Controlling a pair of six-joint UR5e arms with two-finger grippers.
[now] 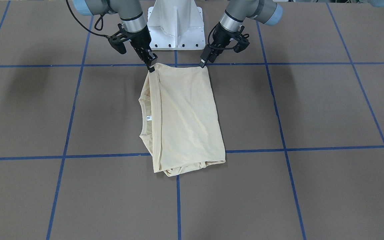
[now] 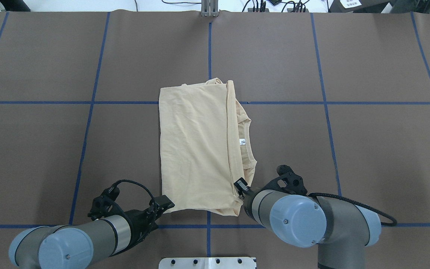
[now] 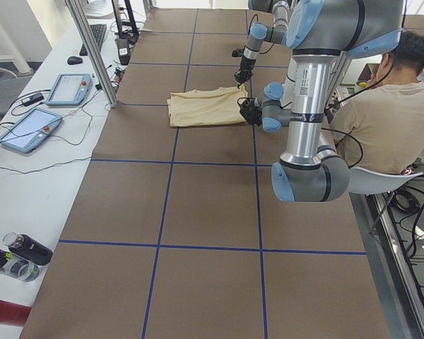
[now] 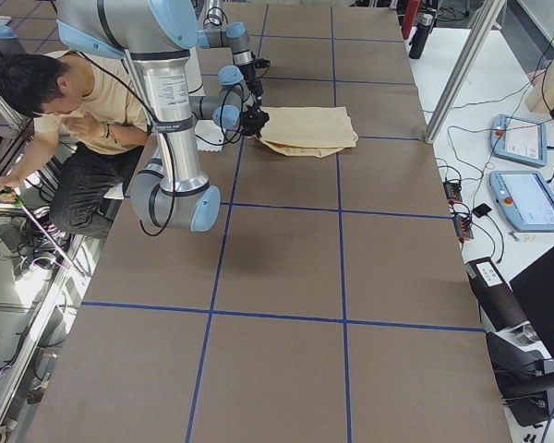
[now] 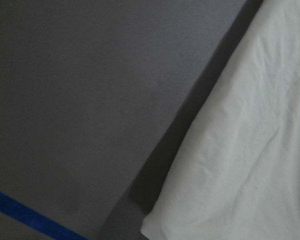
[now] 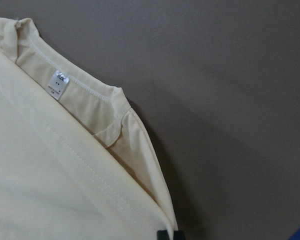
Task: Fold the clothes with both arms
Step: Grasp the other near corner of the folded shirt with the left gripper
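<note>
The clothes are one pale cream shirt (image 1: 185, 116), folded into a long rectangle in the middle of the table (image 2: 194, 149). Its ribbed collar with the small white tag (image 2: 242, 141) peeks out on the robot's right side. No print shows. My left gripper (image 2: 166, 203) is closing on the shirt's near corner on my left. My right gripper (image 2: 241, 185) is shut on the near corner on my right. In the front-facing view the near edge runs between the right gripper (image 1: 150, 66) and the left gripper (image 1: 203, 63). The right wrist view shows the collar and tag (image 6: 59, 84) close up.
The white pedestal base (image 1: 175, 26) stands just behind the grippers. Blue tape lines (image 1: 178, 200) grid the brown table. A seated person (image 3: 381, 106) is beside the robot. Control tablets (image 3: 28, 127), bottles (image 3: 21, 254) and a metal post (image 3: 92, 53) line the far side table.
</note>
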